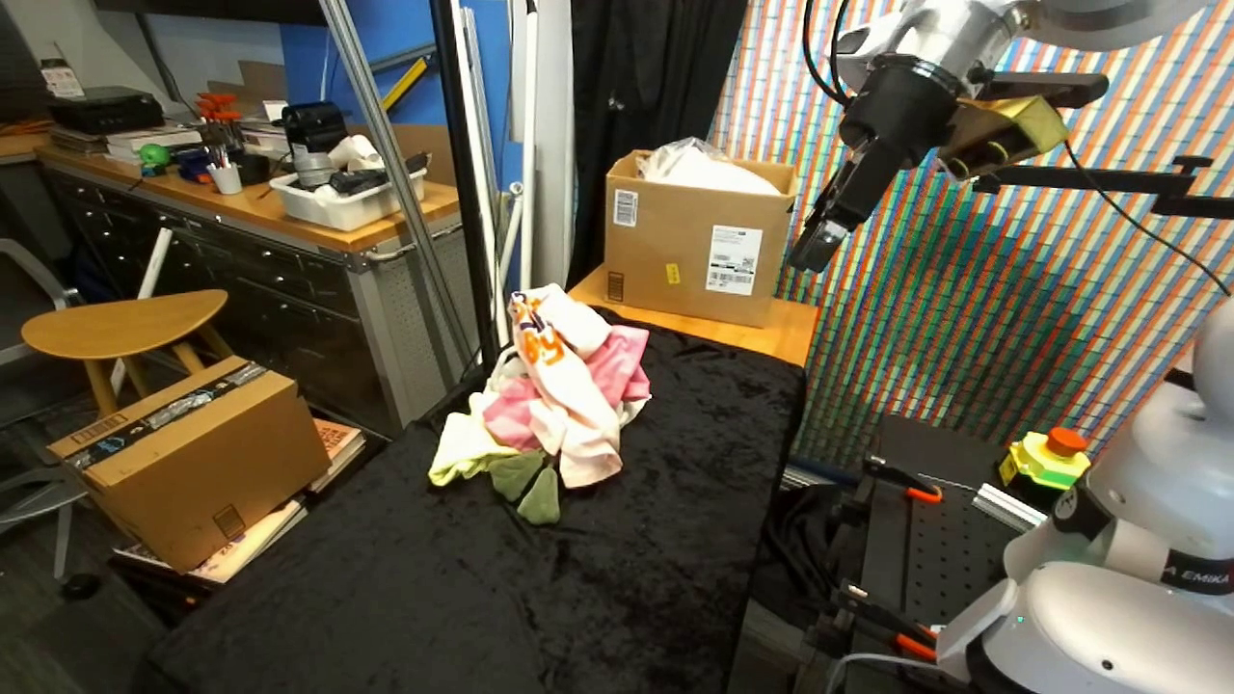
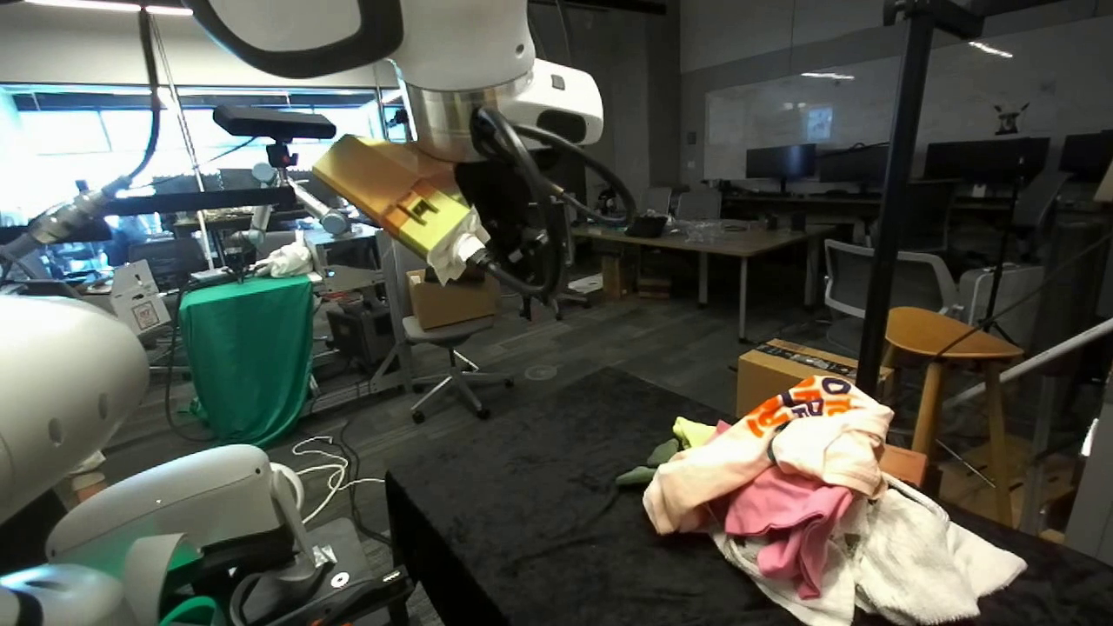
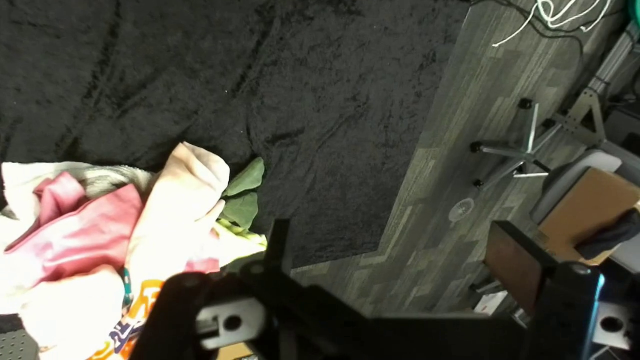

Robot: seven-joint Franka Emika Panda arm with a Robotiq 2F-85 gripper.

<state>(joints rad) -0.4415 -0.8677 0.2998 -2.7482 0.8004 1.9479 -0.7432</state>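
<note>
the pincer point(image 3: 392, 252), spread wide, hangs well apart from a heap of crumpled fabrics point(image 1: 571, 400) on black cloth point(image 1: 617, 588).

"How is the Franka Emika Panda arm point(image 1: 1176, 472) finished?"

"It is cased in smooth white shells with small round recesses; a black band point(image 1: 1200, 573) is lettered EMIKA in white."

"And how is the wrist point(image 1: 930, 43) dressed?"

"It is ringed by a silver collar point(image 2: 448, 117) and looped with thick black cables point(image 2: 532, 174). A gold-and-yellow camera housing point(image 2: 383, 183) is mounted there."

"How is the Robotiq gripper point(image 3: 392, 242) made up?"

"It is built in black, fitted with pierced silver plates point(image 3: 255, 312) and faced with a flat reddish-brown pad point(image 3: 512, 267)."
</note>
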